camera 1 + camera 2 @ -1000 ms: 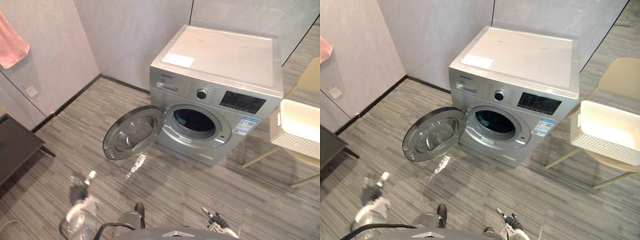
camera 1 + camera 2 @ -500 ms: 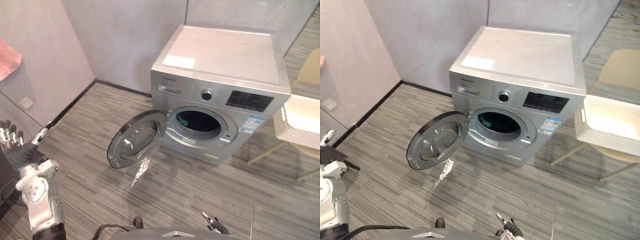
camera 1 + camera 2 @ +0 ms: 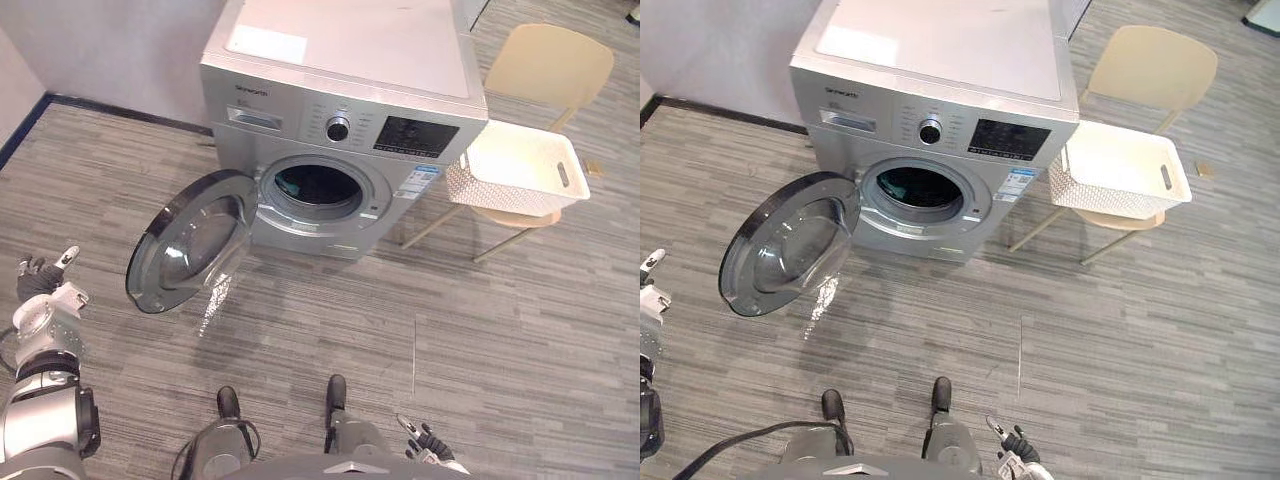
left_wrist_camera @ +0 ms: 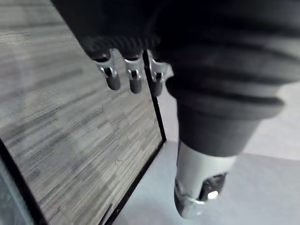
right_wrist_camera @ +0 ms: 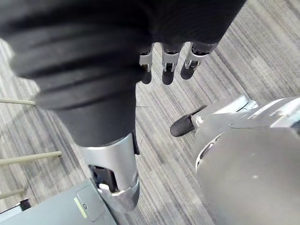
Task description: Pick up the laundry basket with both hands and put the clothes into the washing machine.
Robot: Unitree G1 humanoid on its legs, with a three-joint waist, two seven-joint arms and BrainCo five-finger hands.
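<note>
The white woven laundry basket (image 3: 515, 165) rests on the seat of a beige chair (image 3: 548, 62), right of the silver washing machine (image 3: 350, 60). The inside of the basket looks white, and I cannot make out separate clothes. The machine's round door (image 3: 185, 245) hangs wide open to the left of the dark drum opening (image 3: 312, 185). My left hand (image 3: 40, 285) is low at the left edge, fingers (image 4: 133, 77) straight and holding nothing. My right hand (image 3: 425, 442) is at the bottom edge, fingers (image 5: 164, 65) relaxed and empty. Both hands are far from the basket.
Grey striped floor (image 3: 500, 330) stretches between me and the machine. The open door juts into the floor on the left. The thin chair legs (image 3: 432, 225) slant out beside the machine's right front corner. A wall with a dark skirting (image 3: 110, 110) runs behind on the left.
The whole picture has swung right and down: the machine now sits at upper centre, and the chair and basket are fully in view. My left arm has moved but kept about the same height at the left edge.
</note>
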